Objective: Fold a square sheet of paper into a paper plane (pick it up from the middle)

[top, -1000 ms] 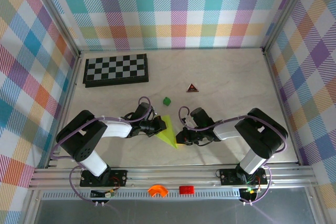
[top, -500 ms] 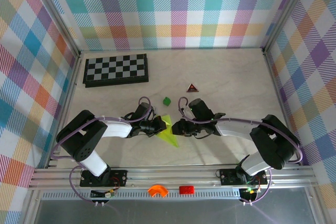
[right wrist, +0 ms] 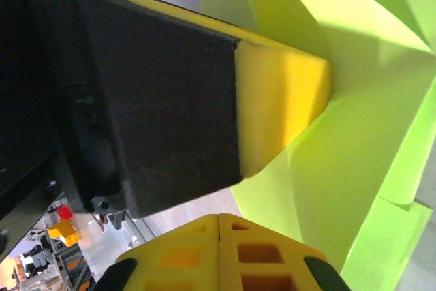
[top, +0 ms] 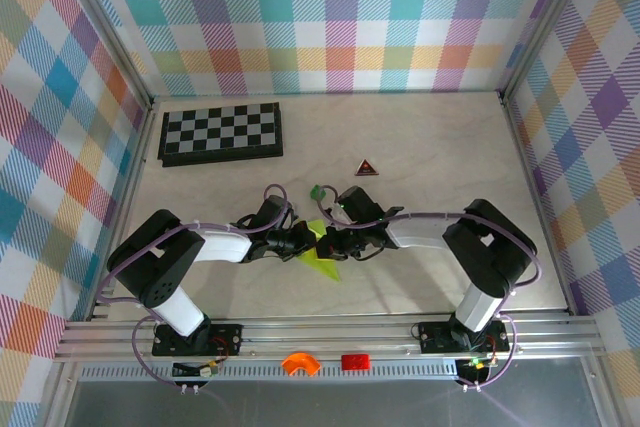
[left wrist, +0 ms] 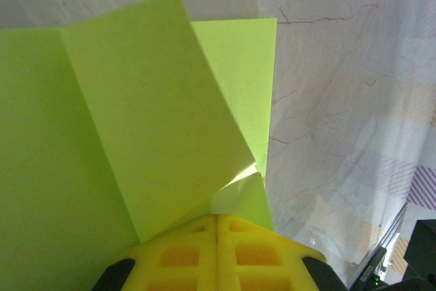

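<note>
The paper plane [top: 323, 260] is a lime-green folded sheet near the table's front middle, its point toward the near edge. My left gripper [top: 303, 243] is shut on its left side. In the left wrist view the folded flaps [left wrist: 150, 120] rise straight out of the closed yellow fingertips [left wrist: 218, 217]. My right gripper [top: 331, 244] faces the left one across the paper. Its jaws [right wrist: 219, 217] are shut, with the paper [right wrist: 368, 155] lying just beyond and right of the tips and none seen between them. The left gripper's yellow pad [right wrist: 283, 100] presses the sheet close ahead.
A small dark green block [top: 318, 190] lies just behind the grippers, partly under a cable. A dark triangular piece [top: 367, 167] sits further back and a chessboard [top: 221, 133] at the back left. Plaid walls close in three sides. Orange [top: 299, 363] and red [top: 354, 361] parts sit on the front rail.
My right gripper has moved from the plane's lower right up and left, close against the left gripper, opening briefly on the way and shutting again. The left gripper kept its grip.
</note>
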{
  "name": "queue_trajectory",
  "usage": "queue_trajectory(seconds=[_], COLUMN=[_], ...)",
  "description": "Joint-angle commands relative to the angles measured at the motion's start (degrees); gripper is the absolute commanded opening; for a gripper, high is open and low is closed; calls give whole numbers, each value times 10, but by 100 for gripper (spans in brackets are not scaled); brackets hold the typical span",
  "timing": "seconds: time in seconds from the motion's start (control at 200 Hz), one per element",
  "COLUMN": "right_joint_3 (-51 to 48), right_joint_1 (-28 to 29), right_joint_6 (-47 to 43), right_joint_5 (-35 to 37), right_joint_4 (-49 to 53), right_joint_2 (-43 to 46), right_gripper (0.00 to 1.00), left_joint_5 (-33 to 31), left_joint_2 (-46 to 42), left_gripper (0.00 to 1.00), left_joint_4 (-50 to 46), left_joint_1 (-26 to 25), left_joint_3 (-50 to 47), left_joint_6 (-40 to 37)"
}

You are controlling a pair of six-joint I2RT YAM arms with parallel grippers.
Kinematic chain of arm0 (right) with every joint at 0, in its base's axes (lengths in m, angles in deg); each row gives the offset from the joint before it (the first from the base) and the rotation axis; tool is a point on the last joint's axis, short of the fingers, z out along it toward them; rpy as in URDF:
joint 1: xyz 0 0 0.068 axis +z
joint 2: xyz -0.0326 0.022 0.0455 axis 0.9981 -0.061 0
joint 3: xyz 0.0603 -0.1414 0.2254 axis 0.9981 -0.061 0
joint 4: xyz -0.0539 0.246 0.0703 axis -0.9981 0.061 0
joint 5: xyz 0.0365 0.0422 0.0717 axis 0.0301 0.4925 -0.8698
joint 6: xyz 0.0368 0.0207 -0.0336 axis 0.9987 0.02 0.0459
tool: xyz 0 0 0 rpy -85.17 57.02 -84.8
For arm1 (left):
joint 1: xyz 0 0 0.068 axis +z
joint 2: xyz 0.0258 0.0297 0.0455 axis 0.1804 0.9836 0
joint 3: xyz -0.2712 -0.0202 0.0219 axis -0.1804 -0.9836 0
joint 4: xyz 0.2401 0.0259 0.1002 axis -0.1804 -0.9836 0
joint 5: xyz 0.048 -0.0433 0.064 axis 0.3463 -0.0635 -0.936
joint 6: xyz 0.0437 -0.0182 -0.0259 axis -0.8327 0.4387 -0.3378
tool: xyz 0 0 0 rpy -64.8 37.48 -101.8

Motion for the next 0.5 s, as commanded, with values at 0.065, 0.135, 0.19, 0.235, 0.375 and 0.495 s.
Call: queue_trajectory(seconds=[0.065,0.135,0.19,0.235,0.375,0.495], right_joint_3=[8,-5,-20,-31,-58,-77], right_joint_1=[7,7,7,7,7,7], right_joint_6=[-18,-15,-8,-2,11,15], right_joint_5=[17,13,8,0,-5,2], right_joint_4=[50,41,28,13,-13,-19], right_joint_2=[-30,-32,-32,-31,-26,-19], right_gripper=[6,5,5,6,6,6], left_joint_5=[-33,-34,-35,-34,-36,-38], left_joint_2=[26,25,25,25,29,31], left_gripper=[2,2,2,2,2,2], left_joint_4=[-65,-65,-66,-66,-66,-66], left_joint_1=[-3,-3,-3,-3,-3,-3], left_joint_3=[-20,-21,-22,-22,-22,-22], left_joint_6=[-13,-13,-13,-14,-14,-13])
